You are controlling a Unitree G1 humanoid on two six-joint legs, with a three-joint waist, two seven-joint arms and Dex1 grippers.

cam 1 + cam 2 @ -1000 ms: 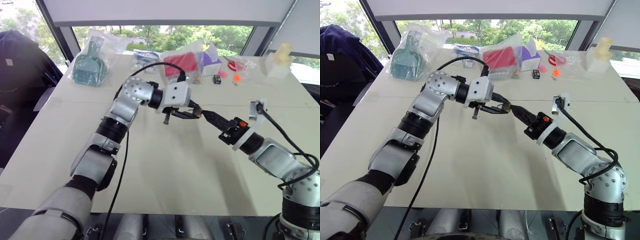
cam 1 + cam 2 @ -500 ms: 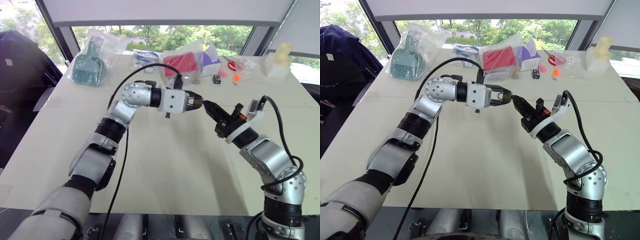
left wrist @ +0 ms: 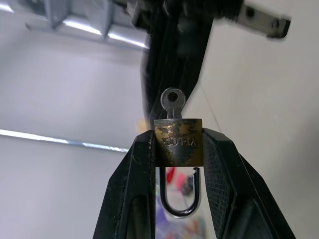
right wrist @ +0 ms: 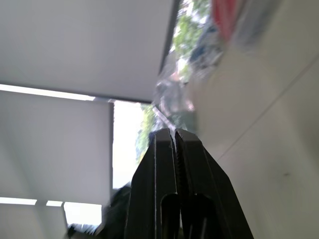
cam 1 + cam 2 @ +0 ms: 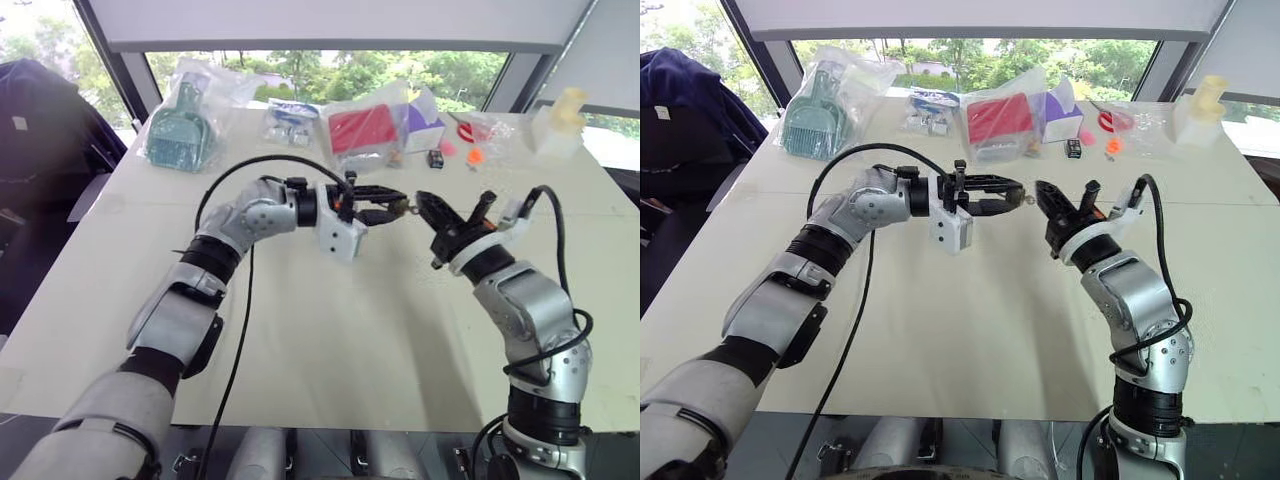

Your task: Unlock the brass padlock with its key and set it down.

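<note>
— Where is the padlock (image 3: 178, 141)?
— Up over the table (image 5: 330, 340), squeezed in my left gripper (image 3: 178, 149). Its key (image 3: 172, 101) is in, its shackle (image 3: 180, 196) open.
— Your right gripper (image 4: 174, 137)?
— Just right of it, pressed together, holding nothing.

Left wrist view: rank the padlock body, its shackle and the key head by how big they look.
1. Brass padlock body, clamped in the left claw.
2. Shackle, sprung open at one end.
3. Key head, smallest.
All sit at about one distance, so the order is dependable.
</note>
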